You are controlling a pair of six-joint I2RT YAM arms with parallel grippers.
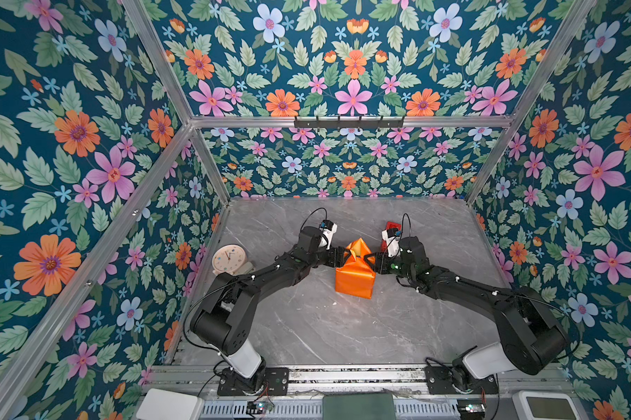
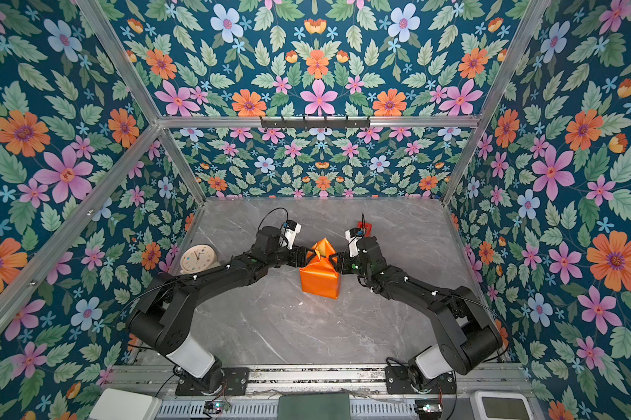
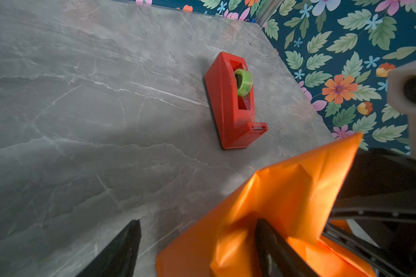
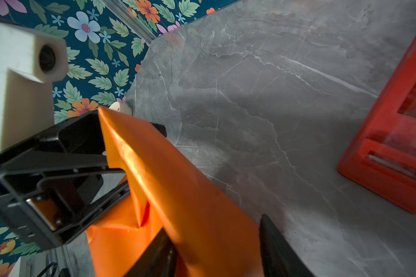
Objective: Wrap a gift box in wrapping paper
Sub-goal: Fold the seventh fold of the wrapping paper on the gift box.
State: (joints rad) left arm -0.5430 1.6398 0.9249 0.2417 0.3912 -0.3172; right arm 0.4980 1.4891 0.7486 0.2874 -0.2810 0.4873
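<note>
The glossy orange wrapping paper (image 1: 354, 278) sits as a boxy parcel near the middle of the grey marble-patterned bench (image 1: 306, 327). The gift box is hidden inside it. The parcel's near part is closed and smooth, while its far end stands up in loose flaps that meet in a peak.

The left fingers (image 3: 274, 249) are spread wide at the peak's left side. One lies against an orange fold, and its mate hangs over bare bench, apart from the paper. The right fingers (image 4: 280, 249) straddle the flap on the opposite side, with paper filling the gap between them; whether they pinch it I cannot tell.

Beyond the parcel, to its right, stands a red plastic tape dispenser (image 3: 229, 108) carrying a green roll (image 3: 244, 82). A cream round clock (image 1: 228, 259) sits at the bench's left edge.
</note>
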